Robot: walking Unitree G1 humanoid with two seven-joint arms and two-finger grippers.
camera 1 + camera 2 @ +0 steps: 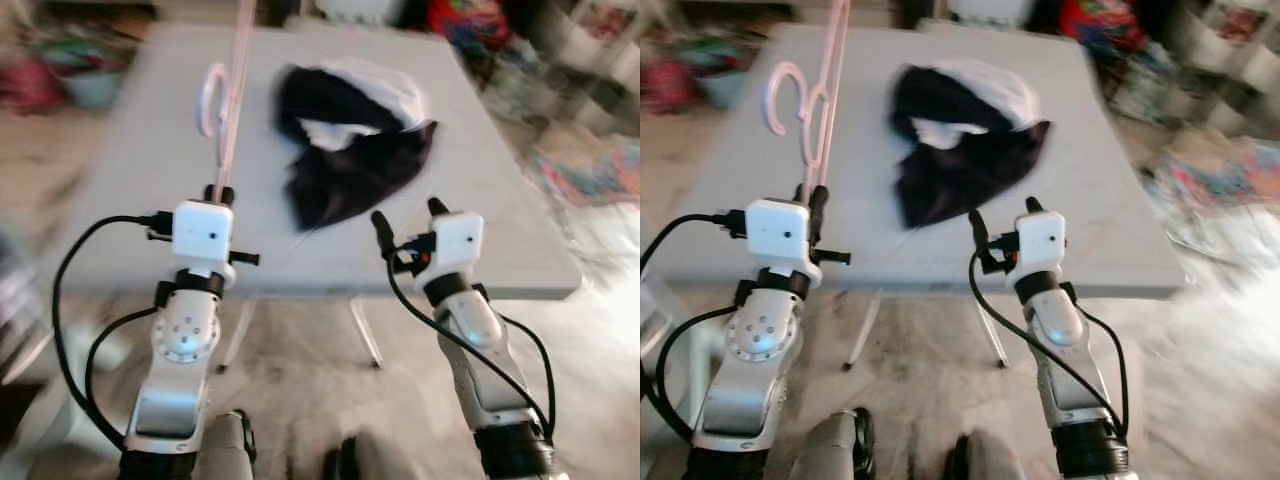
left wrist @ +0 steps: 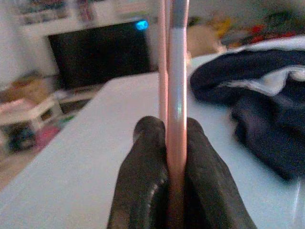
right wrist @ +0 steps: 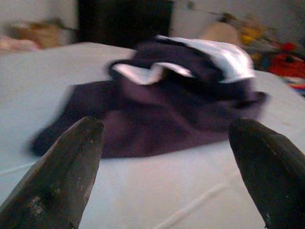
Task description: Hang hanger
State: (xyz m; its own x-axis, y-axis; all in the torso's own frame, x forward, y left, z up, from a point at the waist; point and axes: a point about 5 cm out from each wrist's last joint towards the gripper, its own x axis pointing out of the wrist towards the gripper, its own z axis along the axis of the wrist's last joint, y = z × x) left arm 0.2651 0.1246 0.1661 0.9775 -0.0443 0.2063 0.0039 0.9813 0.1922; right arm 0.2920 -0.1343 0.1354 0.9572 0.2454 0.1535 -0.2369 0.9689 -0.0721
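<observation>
**Hanger held edge-up over the surface, garment waiting**

The grey surface (image 1: 150,180) filled the scene, the robot standing at its near edge — close enough for both arms to reach over it. A dark garment with white lining (image 1: 350,140) lay crumpled mid-surface, near the hanger but apart from it. The pink hanger (image 1: 222,110) stood raised above the surface, its lower end pinched in the left gripper (image 2: 175,143), jaws clamped flat on the thin plastic, probably so it could not swivel. The right gripper (image 3: 167,167) hovered low, facing the garment, jaws wide apart and empty — seemingly ready to help.
</observation>
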